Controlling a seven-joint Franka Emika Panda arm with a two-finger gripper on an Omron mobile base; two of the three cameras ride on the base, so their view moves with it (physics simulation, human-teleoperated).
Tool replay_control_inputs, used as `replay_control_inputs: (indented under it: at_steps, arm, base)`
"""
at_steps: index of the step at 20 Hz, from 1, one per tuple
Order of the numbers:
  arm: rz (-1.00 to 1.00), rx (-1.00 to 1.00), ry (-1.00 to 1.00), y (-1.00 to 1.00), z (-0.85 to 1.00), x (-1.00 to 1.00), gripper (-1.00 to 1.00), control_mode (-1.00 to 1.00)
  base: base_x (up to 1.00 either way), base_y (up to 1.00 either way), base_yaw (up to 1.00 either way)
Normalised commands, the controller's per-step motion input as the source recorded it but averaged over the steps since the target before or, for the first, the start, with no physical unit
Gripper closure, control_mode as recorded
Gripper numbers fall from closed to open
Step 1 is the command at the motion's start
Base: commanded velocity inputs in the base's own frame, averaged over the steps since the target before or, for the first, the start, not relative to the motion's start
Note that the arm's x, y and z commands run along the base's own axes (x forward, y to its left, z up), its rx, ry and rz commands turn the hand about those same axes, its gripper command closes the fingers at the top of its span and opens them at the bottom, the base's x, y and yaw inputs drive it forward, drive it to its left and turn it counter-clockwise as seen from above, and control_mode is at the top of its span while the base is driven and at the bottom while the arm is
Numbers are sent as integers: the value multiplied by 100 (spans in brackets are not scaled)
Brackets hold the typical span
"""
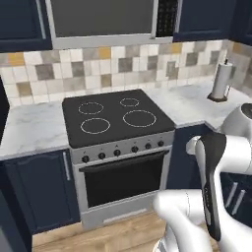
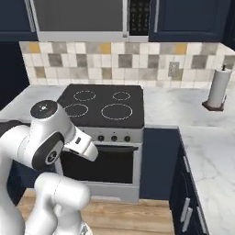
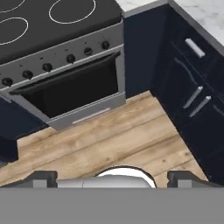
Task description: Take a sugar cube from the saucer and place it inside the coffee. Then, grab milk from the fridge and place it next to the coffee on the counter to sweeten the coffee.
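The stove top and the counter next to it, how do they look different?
The stove top is black with white ring marks; the counter is white marble with grey veins. Below the stove top sits a grey panel with knobs and an oven door; below the counter are navy cabinets. Both are flat and at about the same height.

My arm (image 1: 216, 182) is folded close to my base, elbow raised and forearm angled downward. My hand (image 3: 112, 177) points down, its two fingers (image 3: 43, 178) spread wide apart, holding nothing.
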Motion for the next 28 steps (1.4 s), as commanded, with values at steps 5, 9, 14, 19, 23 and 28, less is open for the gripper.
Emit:
replay_control_inputs:
  at_steps: [5, 9, 14, 19, 23, 28]
  arm:
    - [0, 0, 0, 0, 0, 0, -100, 100]
    - [0, 0, 0, 0, 0, 0, -100, 100]
    - [0, 0, 0, 0, 0, 0, -100, 100]
    - [0, 0, 0, 0, 0, 0, -100, 100]
    - [0, 0, 0, 0, 0, 0, -100, 100]
    - [0, 0, 0, 0, 0, 0, -100, 100]
  base:
    - [0, 0, 100]
    - [0, 0, 100]
    - [3, 6, 98]
    - [78, 61, 61]
    - [100, 100, 29]
    - [98, 100, 13]
